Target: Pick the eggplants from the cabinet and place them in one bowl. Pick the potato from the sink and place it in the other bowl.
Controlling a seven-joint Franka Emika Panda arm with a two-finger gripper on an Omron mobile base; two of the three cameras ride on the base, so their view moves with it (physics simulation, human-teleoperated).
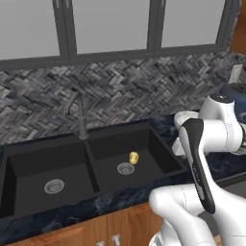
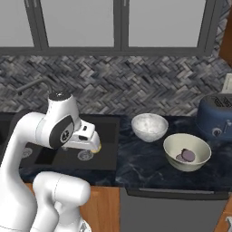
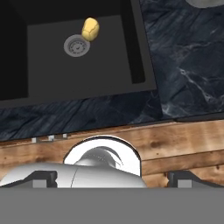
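Matte black double-basin sink [image 1: 57, 163], set in a dark veined marble-look counter [image 2: 145, 165], below a grey herringbone tile backsplash [image 1: 125, 91]. Small knobbly yellow-tan potato [image 1: 134, 157] rests on the right basin floor, just beside the round steel drain [image 1: 125, 168]. In the hand view the potato [image 3: 90, 29] lies ahead of the two-finger gripper [image 3: 112, 178], well apart from it. Jaws spread fully wide, holding nothing. Glossy cream bowl [image 2: 186, 152] contains dark purplish eggplants [image 2: 185, 156]; speckled grey-white round bowl [image 2: 149, 127] stands beside it.
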